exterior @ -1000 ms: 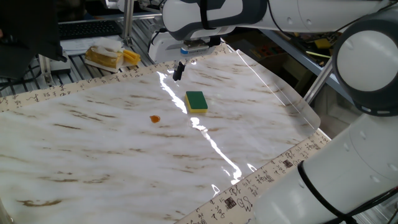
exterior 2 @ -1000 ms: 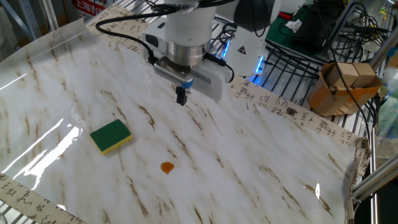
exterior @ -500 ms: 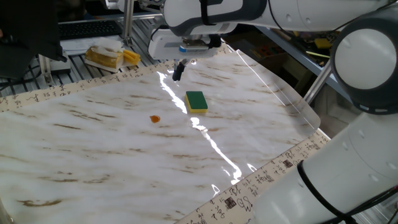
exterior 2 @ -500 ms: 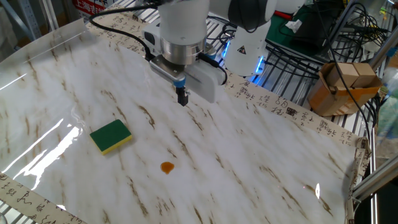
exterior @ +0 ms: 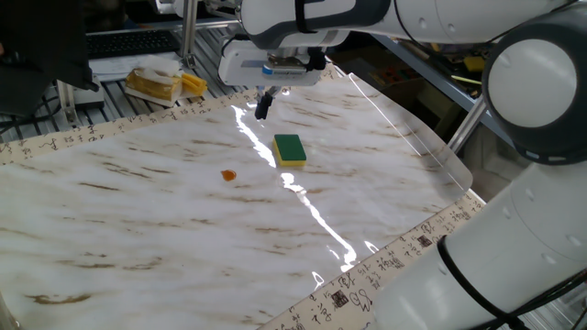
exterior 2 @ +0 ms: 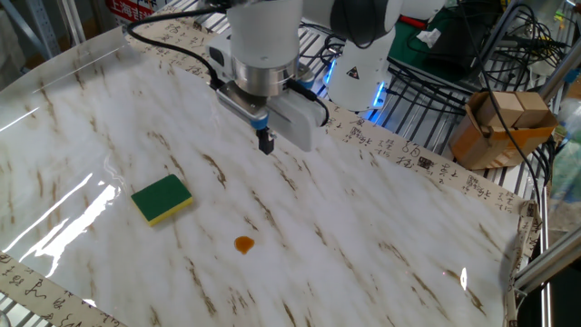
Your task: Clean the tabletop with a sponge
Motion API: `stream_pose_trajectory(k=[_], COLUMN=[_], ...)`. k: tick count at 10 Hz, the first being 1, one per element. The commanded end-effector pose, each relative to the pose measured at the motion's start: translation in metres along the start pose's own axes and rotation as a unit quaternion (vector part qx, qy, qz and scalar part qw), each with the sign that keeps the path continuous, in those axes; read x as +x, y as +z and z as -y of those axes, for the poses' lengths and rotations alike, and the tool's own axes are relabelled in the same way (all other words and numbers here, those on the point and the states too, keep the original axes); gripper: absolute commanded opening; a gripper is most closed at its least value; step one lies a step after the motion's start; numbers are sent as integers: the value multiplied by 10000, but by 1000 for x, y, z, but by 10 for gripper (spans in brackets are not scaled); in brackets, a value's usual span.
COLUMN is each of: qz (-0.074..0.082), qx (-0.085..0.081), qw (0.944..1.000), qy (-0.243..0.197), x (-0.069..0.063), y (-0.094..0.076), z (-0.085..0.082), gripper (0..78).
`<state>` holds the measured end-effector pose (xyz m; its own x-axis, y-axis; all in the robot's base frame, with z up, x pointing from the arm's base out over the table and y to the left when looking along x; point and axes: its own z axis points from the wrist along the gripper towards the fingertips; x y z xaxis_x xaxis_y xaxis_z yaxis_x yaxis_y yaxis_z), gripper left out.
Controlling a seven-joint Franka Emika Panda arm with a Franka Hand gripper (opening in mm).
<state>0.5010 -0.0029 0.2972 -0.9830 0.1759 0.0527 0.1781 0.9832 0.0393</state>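
Black characters line the tabletop's (exterior: 138, 211) beige border, none legible.

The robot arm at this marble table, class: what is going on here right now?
The gripper hangs above the tabletop, shut and holding nothing. The sponge lies green side up, apart from the gripper and untouched. A small orange spot sits on the sheet, not yet wiped.

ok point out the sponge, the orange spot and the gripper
sponge (exterior 2: 162, 199), the other fixed view, on its green top
orange spot (exterior 2: 243, 243), the other fixed view, its middle
gripper (exterior 2: 266, 144), the other fixed view, at its fingertips
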Motion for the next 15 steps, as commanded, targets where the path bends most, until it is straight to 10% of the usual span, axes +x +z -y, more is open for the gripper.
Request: stream_pose_trajectory(k=[1,15], qz=[-17,70], qx=[-10,289], qw=[10000,9993], qy=[-55,238], x=[-7,-15], y=[-1,-2], z=[7,14], gripper=[0,0])
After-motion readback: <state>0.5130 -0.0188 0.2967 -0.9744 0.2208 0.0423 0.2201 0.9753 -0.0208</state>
